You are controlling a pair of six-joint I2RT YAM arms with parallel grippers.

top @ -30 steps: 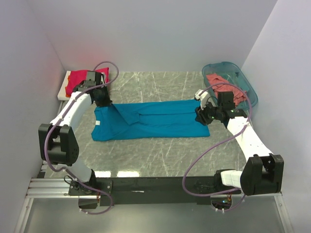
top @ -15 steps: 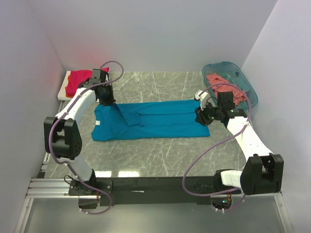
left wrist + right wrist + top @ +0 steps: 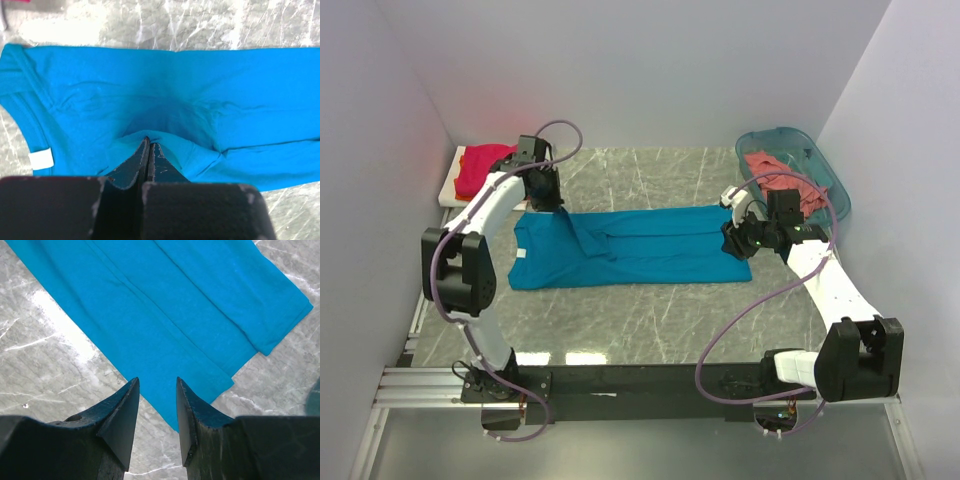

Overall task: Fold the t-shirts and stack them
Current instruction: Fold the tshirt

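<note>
shirt: teal-blue cloth t-shirt (image 3: 650,245) spread mid-frame on grey marbled surface (image 3: 650,320) | left hand (image 3: 149,146): clamped on raised pinch near collar end, upper left, likely to fold | right hand (image 3: 157,385): parted, empty, poised over hem corner, right

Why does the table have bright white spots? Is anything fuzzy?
Top view: glare on the shiny table near its front edge. Left wrist view: a washed-out white patch top left; the left tool looks slightly blurry up close. Right wrist view: a bright streak beside the blue shirt.
</note>
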